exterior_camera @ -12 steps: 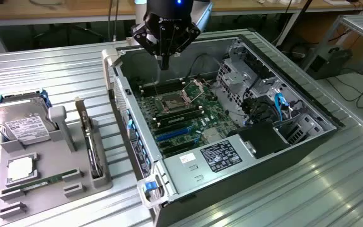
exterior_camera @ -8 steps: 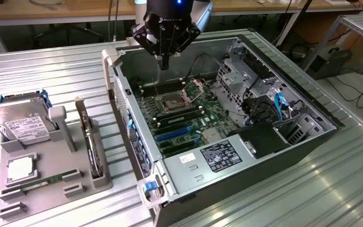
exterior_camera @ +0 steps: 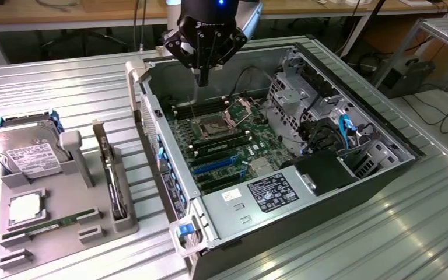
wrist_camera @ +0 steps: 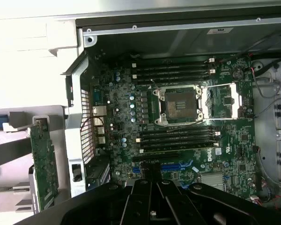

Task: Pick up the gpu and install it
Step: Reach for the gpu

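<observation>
Hovering over the far end of the open computer case [exterior_camera: 232, 214], the gripper [exterior_camera: 202, 77] is pressing its fingers together on nothing. The gpu [exterior_camera: 112, 178] is standing edge-on in the grey holder tray [exterior_camera: 65, 198] on the exterior view's left of the case, well apart from the gripper. I am therefore judging the pick-up as not yet begun, with 2 steps left to do: lifting the card and seating it. The blue expansion slots [exterior_camera: 212, 166] on the motherboard [exterior_camera: 235, 146] are lying bare. In the wrist view the gripper's black body is covering the near part of those slots. The gpu's edge-on stance is hiding its faces in the exterior view, and the arm above the gripper is running off the frame.
</observation>
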Controlling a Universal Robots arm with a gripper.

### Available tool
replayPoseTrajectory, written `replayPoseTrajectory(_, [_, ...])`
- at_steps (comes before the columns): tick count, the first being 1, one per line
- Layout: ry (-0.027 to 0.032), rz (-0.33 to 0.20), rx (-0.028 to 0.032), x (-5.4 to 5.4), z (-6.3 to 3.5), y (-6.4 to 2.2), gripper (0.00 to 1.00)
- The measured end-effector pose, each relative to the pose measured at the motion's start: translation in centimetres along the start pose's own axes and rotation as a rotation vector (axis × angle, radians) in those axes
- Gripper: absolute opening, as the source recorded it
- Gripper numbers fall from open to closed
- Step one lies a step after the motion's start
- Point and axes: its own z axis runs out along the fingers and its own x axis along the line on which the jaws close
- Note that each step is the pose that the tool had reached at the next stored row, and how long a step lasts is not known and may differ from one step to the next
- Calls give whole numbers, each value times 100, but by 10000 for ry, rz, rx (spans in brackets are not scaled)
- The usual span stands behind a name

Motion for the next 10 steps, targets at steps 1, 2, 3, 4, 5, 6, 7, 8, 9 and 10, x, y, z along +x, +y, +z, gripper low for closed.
replayPoseTrajectory(1, [0,0,0,0,0,0,11])
replayPoseTrajectory(2, [-1,1,0,5,0,-1,11])
replayPoseTrajectory(3, [-5,0,0,27,-2,-12,11])
replayPoseTrajectory(4, [-13,-1,-1,52,-3,-34,11])
replayPoseTrajectory(5, [-18,-1,-1,76,-5,-53,11])
replayPoseTrajectory(6, [-25,-2,-2,120,-7,-88,11])
replayPoseTrajectory(7, [-30,-2,-2,166,-10,-127,11])
replayPoseTrajectory(8, [-34,-2,-2,223,-14,-172,11])
replayPoseTrajectory(9, [-39,-1,-4,264,-15,-198,11])
replayPoseTrajectory(10, [-43,-2,-4,296,-17,-217,11])
